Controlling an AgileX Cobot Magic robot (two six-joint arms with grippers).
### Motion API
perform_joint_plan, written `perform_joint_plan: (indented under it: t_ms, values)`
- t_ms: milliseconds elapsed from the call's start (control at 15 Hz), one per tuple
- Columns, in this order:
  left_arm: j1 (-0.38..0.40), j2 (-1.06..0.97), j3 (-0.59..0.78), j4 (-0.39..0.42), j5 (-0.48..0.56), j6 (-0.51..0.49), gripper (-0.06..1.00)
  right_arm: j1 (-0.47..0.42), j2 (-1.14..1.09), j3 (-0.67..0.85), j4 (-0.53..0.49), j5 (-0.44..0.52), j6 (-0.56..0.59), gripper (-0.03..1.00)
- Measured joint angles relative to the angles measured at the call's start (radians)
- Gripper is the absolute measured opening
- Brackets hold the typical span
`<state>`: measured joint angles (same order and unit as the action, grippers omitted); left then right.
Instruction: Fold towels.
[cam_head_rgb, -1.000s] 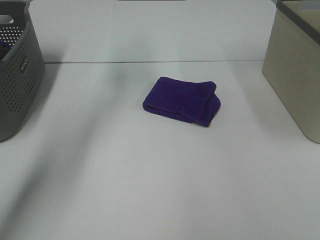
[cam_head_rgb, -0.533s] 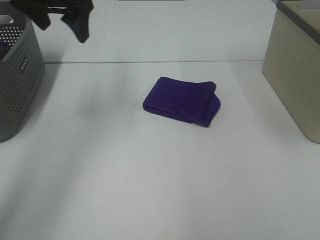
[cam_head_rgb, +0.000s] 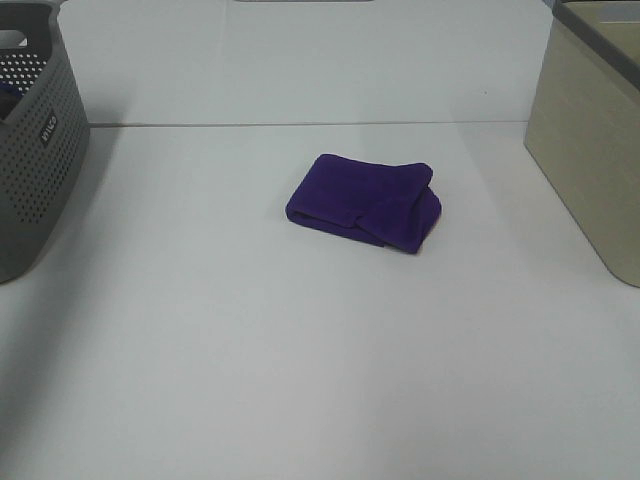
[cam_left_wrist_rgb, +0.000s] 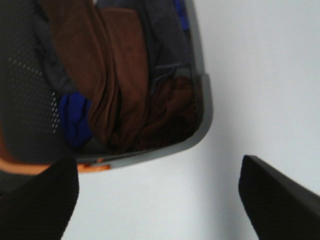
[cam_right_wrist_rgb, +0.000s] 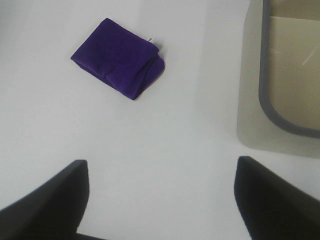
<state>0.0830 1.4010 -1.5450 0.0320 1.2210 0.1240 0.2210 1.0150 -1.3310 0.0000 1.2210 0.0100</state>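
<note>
The left gripper (cam_left_wrist_rgb: 157, 200) was held over the grey basket (cam_left_wrist_rgb: 202, 125) of unfolded towels (cam_left_wrist_rgb: 120, 85), fingers (cam_left_wrist_rgb: 40, 200) spread and empty; the right gripper (cam_right_wrist_rgb: 160, 200), likewise spread, was nearer the folded purple towel (cam_right_wrist_rgb: 117, 62).

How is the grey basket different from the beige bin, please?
The grey basket has perforated walls; the beige bin has plain, solid walls. The basket stands at the table's left edge, the bin at its right. The left wrist view shows brown and blue towels in the basket; the bin looks empty. Both stand upright and open-topped.
</note>
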Motion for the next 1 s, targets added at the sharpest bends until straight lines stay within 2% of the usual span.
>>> perform_joint_plan:
  t_ms: [67,133,333,400,533,733,1000]
  values:
    - [0.044,-0.090,0.087,-0.032,-0.020,0.013,0.79,0.000,-0.088,0.070,0.005,0.000,0.000,0.78]
    - [0.065,-0.265,0.290,-0.072,-0.091,0.023,0.79,0.000,-0.254,0.193,0.022,0.000,0.020,0.78]
    - [0.065,-0.582,0.607,-0.124,-0.156,0.026,0.79,0.000,-0.522,0.369,0.024,0.001,0.053,0.78]
    - [0.065,-0.628,0.659,-0.130,-0.165,0.026,0.79,0.000,-0.555,0.392,0.024,0.001,0.054,0.78]
    - [0.065,-0.857,0.818,-0.135,-0.172,0.031,0.79,0.000,-0.699,0.494,0.024,0.002,0.054,0.78]
    - [0.060,-1.156,0.971,-0.126,-0.166,0.068,0.79,0.000,-0.870,0.616,0.024,-0.005,0.056,0.78]
    - [0.057,-1.396,1.042,-0.124,-0.163,0.068,0.79,0.000,-1.020,0.730,0.024,-0.063,0.059,0.77]
